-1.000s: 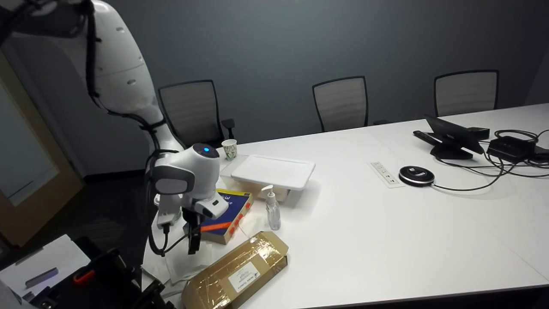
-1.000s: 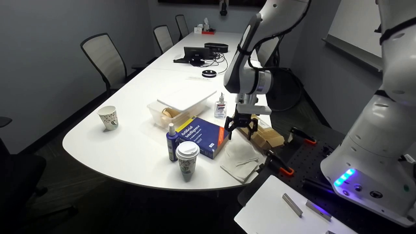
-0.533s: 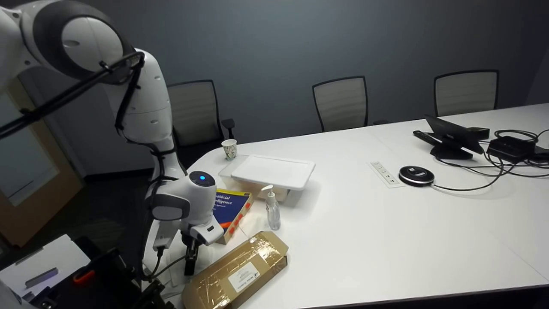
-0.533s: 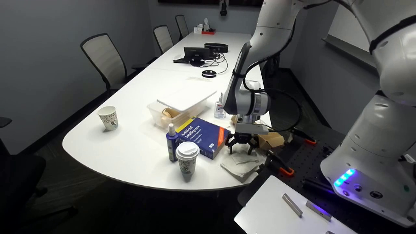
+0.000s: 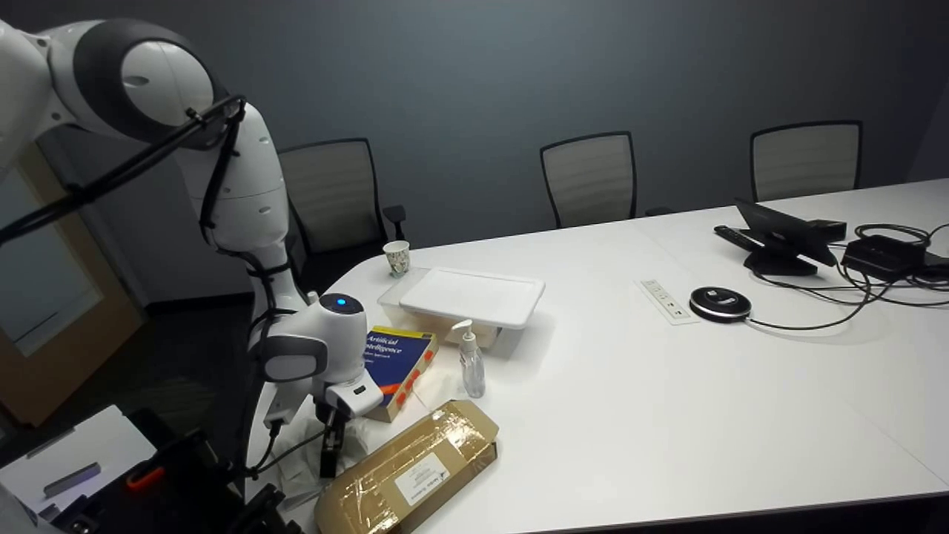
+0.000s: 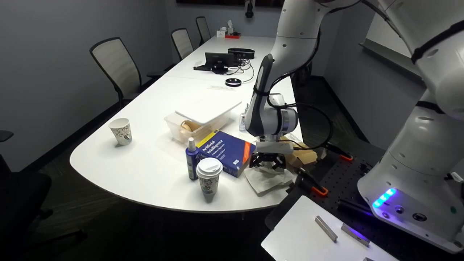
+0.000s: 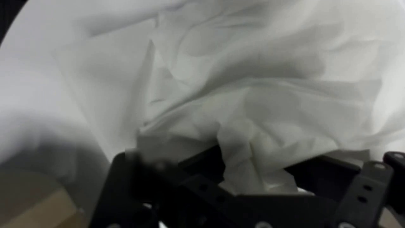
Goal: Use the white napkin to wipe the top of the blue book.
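The white napkin (image 7: 196, 72) lies crumpled on the table beneath my gripper (image 7: 254, 164). In the wrist view a ridge of it is bunched up between the two fingers, which stand partly closed at either side; whether they grip it firmly does not show. Beside the napkin is the blue book (image 6: 224, 152), lying flat with its titled cover up and an orange band toward the gripper. The napkin (image 6: 262, 185) spreads out next to the book in an exterior view. The fingertips are hidden there by the cloth, and the arm covers part of the book (image 5: 400, 356).
A brown cardboard box (image 5: 415, 467) lies close beside the gripper. Around the book stand a clear pump bottle (image 5: 472, 363), a lidded plastic container (image 6: 206, 108), a purple spray bottle (image 6: 192, 159) and a lidded cup (image 6: 209, 177). Clamps (image 6: 315, 186) hold the mount at the table edge.
My gripper has come down onto the napkin and its jaws have moved closer together. The napkin has bunched up and shifted slightly toward the book. The book has not moved.
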You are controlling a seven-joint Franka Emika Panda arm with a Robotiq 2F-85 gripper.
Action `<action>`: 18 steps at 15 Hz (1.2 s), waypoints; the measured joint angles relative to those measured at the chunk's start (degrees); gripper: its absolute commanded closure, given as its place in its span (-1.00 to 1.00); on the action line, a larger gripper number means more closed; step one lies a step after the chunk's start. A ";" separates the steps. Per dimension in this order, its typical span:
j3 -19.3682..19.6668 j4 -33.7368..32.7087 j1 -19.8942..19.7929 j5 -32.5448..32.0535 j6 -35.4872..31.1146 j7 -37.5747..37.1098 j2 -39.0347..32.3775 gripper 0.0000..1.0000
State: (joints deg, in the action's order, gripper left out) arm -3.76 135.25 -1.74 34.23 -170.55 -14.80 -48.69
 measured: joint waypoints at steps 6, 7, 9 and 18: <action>4.27 -0.58 3.71 -4.01 0.00 -4.68 0.74 1.00; 4.95 -0.39 3.87 -4.62 0.00 -4.79 1.33 1.00; 5.82 0.55 3.72 -5.63 0.00 -4.76 3.50 1.00; 10.66 5.26 7.93 -17.47 0.11 -4.79 20.85 1.00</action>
State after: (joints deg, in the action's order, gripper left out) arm 6.90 140.51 6.19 16.76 -170.45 -19.58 -27.84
